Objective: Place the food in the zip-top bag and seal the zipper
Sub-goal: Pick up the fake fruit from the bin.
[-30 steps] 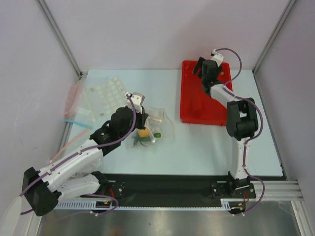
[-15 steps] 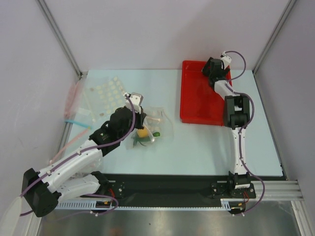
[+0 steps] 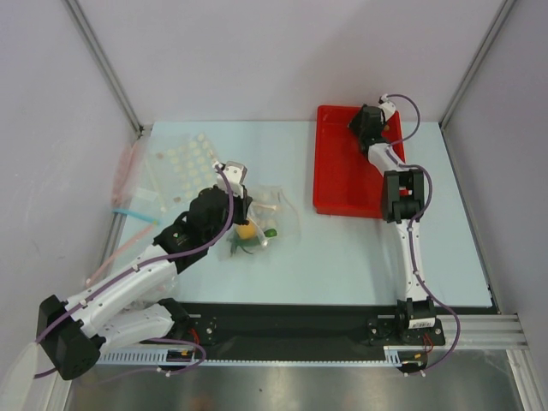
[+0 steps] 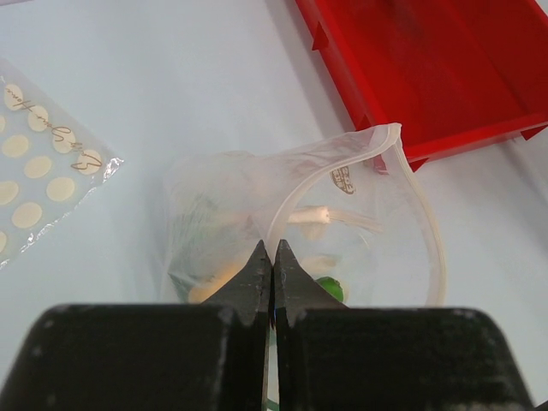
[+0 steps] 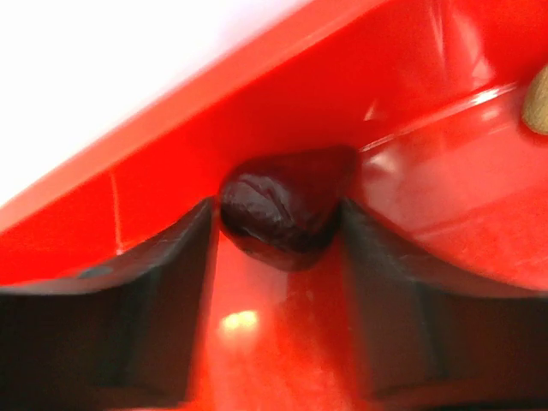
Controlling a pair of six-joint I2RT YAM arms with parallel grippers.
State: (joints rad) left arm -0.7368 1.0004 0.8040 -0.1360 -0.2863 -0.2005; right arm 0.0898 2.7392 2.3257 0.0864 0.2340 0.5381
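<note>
The zip-top bag (image 3: 276,210) is a clear pouch lying mid-table with its mouth gaping toward the red tray (image 3: 342,184). My left gripper (image 4: 272,255) is shut on the bag's near rim. Inside the bag (image 4: 377,197) lie food pieces: a yellow ball (image 4: 214,278), a green piece (image 4: 330,287) and pale bits. The zipper shows as the pale rim strip (image 4: 424,214); I see no slider. My right gripper (image 3: 370,122) reaches into the tray's far corner. In the right wrist view its fingers (image 5: 167,282) press both sides of a dark maroon ball (image 5: 278,205) resting on the tray floor.
A flat dotted bag (image 3: 184,163) lies at the left, its corner in the left wrist view (image 4: 38,163). More clear bags with pink (image 3: 128,167) and blue (image 3: 128,212) strips sit by the left wall. A tan piece (image 5: 538,98) lies in the tray.
My right arm has stretched deeper into the tray's far right corner and dropped low, its jaws narrowing around the maroon ball. The left arm and bag have stayed put.
</note>
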